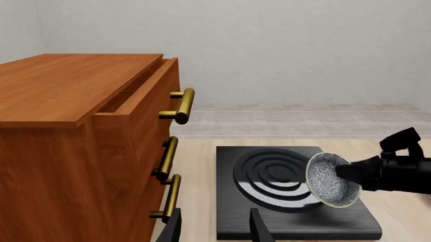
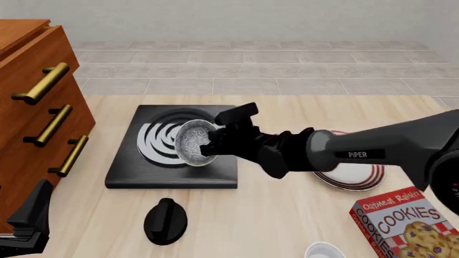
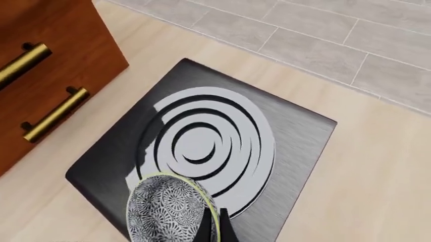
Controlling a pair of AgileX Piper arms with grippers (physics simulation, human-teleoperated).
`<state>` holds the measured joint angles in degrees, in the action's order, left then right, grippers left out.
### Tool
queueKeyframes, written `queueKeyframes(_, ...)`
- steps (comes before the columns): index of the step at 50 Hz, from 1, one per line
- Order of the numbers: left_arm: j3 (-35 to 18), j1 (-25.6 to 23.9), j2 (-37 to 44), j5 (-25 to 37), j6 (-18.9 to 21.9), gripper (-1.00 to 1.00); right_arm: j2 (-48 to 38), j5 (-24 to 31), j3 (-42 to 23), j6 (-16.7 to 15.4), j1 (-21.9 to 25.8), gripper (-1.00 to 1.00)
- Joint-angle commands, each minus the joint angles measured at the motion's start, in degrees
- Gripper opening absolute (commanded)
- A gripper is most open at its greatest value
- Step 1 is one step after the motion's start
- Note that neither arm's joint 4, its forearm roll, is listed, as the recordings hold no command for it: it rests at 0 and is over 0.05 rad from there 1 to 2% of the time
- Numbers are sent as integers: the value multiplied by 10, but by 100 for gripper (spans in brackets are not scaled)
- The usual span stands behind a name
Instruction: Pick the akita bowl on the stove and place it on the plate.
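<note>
We see the right gripper [image 2: 213, 146] clamped on the tilted akita bowl's [image 2: 193, 143] rim above the stove [image 2: 122, 173] — seemingly thinly, so it might slip free; left gripper [image 1: 215, 227] apart.

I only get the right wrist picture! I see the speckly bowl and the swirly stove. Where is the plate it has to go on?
Observer: The plate lies on the table to the right of the stove, partly hidden behind the right arm.
Operator: Is the bowl sitting flat?
Observer: No. The left wrist view shows the akita bowl tipped on its side above the stove, the right gripper clamped on its rim.
Operator: Where's the other arm?
Observer: The left gripper is low at the near left, beside the wooden drawers, holding nothing.
Operator: Anything near the plate?
Observer: A cookie box stands just in front of it.
</note>
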<state>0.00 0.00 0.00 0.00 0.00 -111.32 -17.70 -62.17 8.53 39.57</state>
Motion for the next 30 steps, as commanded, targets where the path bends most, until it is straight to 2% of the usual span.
queueKeyframes(1,0,0,0,0,0,100,37,-35,53,5,-24,-100)
queueKeyframes(16,0,0,0,0,0,100,93,-61,123,12,-83,-100)
queueKeyframes(30,0,0,0,0,0,100,141,-49,149,8,-134,-100)
